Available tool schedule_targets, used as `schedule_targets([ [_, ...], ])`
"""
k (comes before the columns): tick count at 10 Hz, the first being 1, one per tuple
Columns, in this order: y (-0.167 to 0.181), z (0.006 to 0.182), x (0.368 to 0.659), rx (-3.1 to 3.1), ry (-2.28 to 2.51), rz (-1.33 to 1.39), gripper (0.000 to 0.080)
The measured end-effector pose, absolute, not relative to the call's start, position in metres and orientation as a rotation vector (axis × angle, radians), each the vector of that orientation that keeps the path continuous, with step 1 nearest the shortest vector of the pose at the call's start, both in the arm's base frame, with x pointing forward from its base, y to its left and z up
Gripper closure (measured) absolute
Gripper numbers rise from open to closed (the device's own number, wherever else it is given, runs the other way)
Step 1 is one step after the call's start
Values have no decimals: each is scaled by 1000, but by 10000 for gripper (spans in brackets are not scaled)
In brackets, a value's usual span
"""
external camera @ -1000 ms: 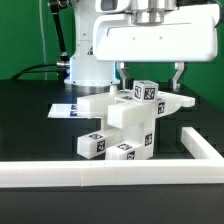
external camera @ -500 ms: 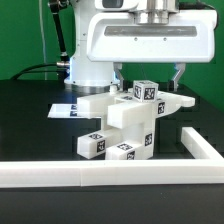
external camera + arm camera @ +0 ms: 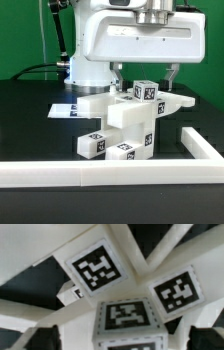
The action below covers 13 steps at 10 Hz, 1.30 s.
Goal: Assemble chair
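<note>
The chair [image 3: 125, 125] is a white blocky structure of slabs and tagged cubes standing mid-table. Its top tagged cube [image 3: 147, 92] sits between the fingers of my gripper [image 3: 146, 80], which hangs straight above it. One finger [image 3: 120, 76] is on the exterior view's left of the cube, the other on its right. In the wrist view the tagged cube [image 3: 128, 317] fills the centre and white bars fan out behind it. The gripper [image 3: 122, 339] straddles the cube, and a dark finger [image 3: 40, 336] stands off its side with a gap. The jaws are open and grip nothing.
A long white L-shaped border rail [image 3: 110, 172] runs along the front and up the exterior view's right. The marker board [image 3: 68, 110] lies flat at the back left. The robot's white base [image 3: 85, 65] stands behind the chair.
The fingers have stayed just as far apart around the top cube. The hand has shifted slightly toward the exterior view's left. The chair has not moved.
</note>
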<state>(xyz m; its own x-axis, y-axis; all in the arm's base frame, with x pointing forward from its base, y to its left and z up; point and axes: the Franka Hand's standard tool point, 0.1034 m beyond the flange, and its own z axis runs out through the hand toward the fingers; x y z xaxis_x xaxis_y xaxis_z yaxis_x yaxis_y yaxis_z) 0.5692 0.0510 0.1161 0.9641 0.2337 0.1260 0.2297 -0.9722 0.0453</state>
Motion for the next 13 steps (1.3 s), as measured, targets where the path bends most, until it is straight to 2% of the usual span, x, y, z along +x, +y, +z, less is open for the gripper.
schedule_targets([
  [1,51,116,569,3084,362,203,284],
  [2,51,116,569,3089,330,204,423],
  [3,51,116,569,3093,304,204,513],
  [5,51,116,569,3102,247,206,512],
  [13,48,116,570,3072,-782,208,512],
])
